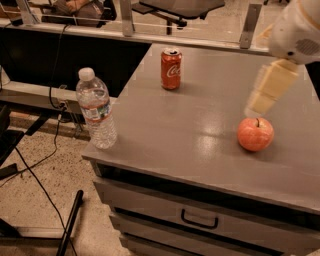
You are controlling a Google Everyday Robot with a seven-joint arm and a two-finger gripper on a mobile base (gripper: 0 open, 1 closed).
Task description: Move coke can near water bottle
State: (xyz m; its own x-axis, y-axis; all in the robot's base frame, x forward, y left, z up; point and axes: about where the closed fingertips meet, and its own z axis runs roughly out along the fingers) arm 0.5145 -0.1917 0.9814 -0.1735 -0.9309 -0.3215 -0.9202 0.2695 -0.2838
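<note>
The coke can (171,69), red with white script and a silver top, stands upright near the back of the grey table (200,125). The water bottle (96,110), tall, clear and white-capped, stands upright at the table's front left corner, far from the can. My gripper (261,97), pale cream below a white arm housing (297,30), hangs at the right, just above the red-orange apple (255,134) and well to the right of the can. It holds nothing that I can see.
The apple sits on the table's right half. The table has a front drawer with a black handle (199,220). Cables (35,165) and a black pole (70,225) lie on the floor at the left. A rail and chair (180,7) stand behind.
</note>
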